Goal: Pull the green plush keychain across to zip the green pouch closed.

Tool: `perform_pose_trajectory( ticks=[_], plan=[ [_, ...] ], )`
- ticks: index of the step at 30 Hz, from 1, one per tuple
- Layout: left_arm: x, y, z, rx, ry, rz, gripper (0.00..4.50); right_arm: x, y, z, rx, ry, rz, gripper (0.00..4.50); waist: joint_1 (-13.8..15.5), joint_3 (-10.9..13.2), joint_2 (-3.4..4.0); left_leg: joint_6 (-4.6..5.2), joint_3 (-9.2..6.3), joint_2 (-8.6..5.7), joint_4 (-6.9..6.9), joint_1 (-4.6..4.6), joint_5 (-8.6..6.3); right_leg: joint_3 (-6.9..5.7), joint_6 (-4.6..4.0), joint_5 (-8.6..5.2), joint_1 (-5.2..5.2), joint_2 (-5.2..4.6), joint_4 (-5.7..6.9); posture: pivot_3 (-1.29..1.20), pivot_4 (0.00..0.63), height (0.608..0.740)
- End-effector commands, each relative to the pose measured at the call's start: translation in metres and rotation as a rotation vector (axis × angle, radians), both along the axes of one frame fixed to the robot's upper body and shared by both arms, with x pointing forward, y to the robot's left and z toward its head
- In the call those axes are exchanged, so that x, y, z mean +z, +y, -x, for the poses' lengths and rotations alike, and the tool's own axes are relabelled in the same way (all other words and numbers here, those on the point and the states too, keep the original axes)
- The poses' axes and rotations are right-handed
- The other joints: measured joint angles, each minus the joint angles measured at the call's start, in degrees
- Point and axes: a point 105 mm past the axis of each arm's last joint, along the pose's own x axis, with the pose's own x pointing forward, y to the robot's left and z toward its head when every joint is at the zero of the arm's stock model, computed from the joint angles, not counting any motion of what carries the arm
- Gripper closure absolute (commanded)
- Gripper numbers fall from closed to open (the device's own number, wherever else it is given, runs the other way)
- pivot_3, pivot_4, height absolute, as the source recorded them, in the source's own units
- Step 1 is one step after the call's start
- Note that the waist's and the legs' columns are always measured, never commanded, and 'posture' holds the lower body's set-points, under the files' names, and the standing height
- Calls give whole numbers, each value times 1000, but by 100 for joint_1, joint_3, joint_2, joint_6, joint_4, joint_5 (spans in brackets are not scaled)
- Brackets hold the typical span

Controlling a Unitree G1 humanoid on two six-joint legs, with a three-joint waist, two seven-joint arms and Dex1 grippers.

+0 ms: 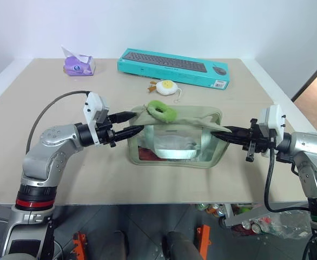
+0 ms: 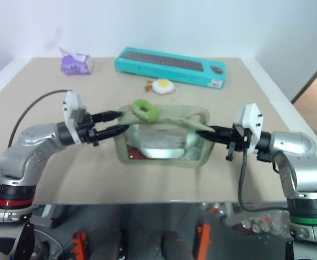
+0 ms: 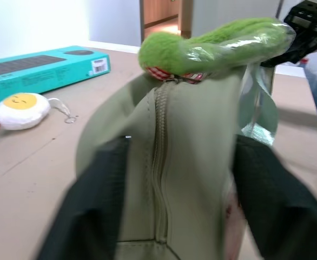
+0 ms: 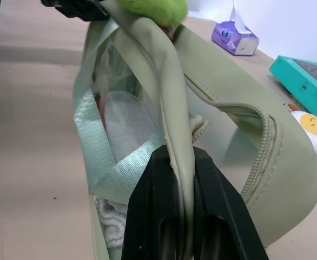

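Observation:
The green pouch [image 1: 174, 153] lies in the middle of the table, its clear side facing me. The green plush keychain [image 1: 161, 111] rests on top of the pouch near its left end, at the closed part of the zipper [image 3: 159, 162]. My left gripper [image 1: 130, 123] points level at that end, just below the keychain. It is open, with a finger [image 3: 93, 206] on either side of the pouch's end. My right gripper [image 1: 223, 132] is shut on the fabric edge at the pouch's right end [image 4: 181, 157], where the zipper gapes open.
A teal keyboard box [image 1: 173, 67] lies along the table's far side. A white-and-yellow egg trinket [image 1: 165, 86] sits between it and the pouch. A purple tissue pack [image 1: 78, 65] stands at the far left. Bare tabletop lies in front of the pouch.

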Motion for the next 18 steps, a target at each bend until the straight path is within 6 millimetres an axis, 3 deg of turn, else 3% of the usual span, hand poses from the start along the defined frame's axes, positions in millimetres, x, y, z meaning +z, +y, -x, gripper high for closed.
perform_pose_trajectory(
  ticks=[1,2,5,9,15,18],
  plan=[
    [9,0,7,-3,-46,1,3087,7,-4,5,-4,24,1,4500,0,0,0,0,0,0,0,0,0,0,0,0,0,0,0,0,150,740],
    [9,-2,9,-14,-43,1,3761,6,-5,5,-8,50,4,4500,3,0,0,0,0,0,0,0,0,0,0,0,0,0,0,0,150,740],
    [8,-6,13,-34,-36,2,4500,5,-6,6,-14,66,9,3496,6,0,0,0,0,-1,1,-1,0,0,0,0,1,-2,0,0,150,740],
    [8,-10,16,-42,-21,5,4500,13,-15,3,-63,16,34,2162,5,0,0,0,0,-3,1,-1,0,1,2,-1,0,-3,0,0,150,740],
    [6,-11,18,-53,-1,-4,4500,54,-34,-7,-159,-109,-9,61,5,0,0,0,1,-7,1,-1,0,1,3,-1,1,-5,0,0,150,740],
    [6,-11,18,-56,0,-6,4500,86,-16,-2,-117,-196,-49,22,-1,0,1,0,1,-7,-2,-1,0,2,3,-1,-1,-5,-1,0,150,740]
  ],
)
